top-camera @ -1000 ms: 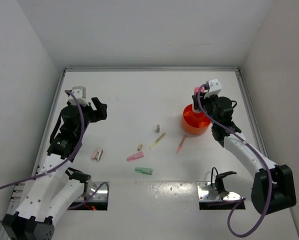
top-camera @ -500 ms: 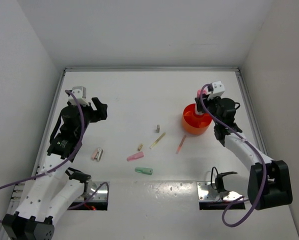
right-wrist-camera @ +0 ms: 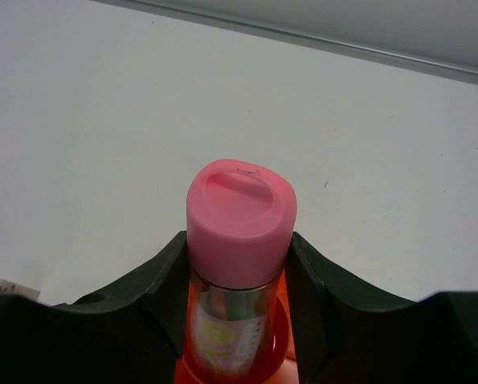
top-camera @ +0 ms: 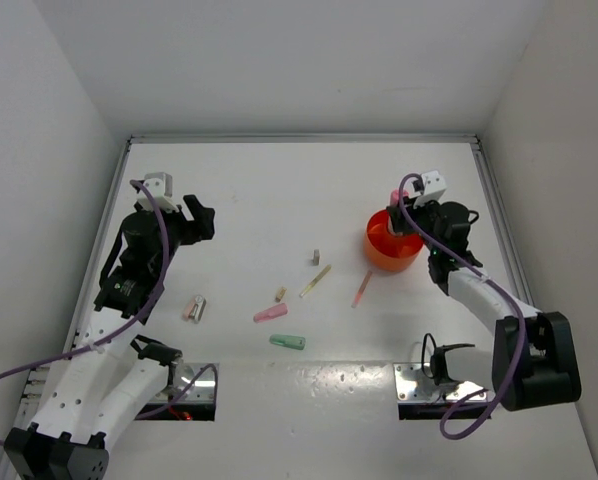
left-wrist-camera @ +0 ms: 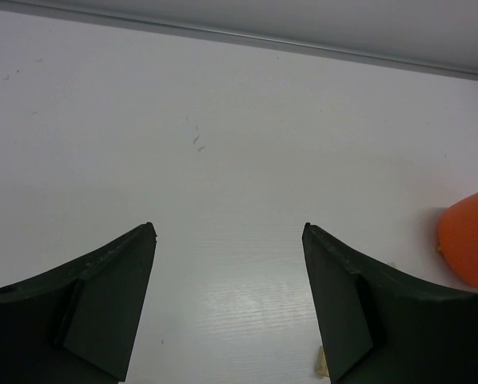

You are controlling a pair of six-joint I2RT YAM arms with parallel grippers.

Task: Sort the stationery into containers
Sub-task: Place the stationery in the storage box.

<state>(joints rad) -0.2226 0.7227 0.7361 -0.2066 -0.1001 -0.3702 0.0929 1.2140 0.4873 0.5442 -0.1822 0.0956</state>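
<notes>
Holding one pink-capped tube (right-wrist-camera: 240,210), right gripper (right-wrist-camera: 237,244) is hanging over one orange cup (top-camera: 382,252) at 2 o'clock; left gripper (left-wrist-camera: 228,232) is gaping.

The left hand (left-wrist-camera: 228,234) gapes wide over the white table (left-wrist-camera: 223,120), orange cup (left-wrist-camera: 471,248) at the right edge.

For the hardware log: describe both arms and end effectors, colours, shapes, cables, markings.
The left arm and right arm mix white links with black housings. Each carries a looping purple cable and a small white block at the wrist. The left end effector and right end effector have dark, matte, wedge-shaped fingers. No markings are legible.
</notes>
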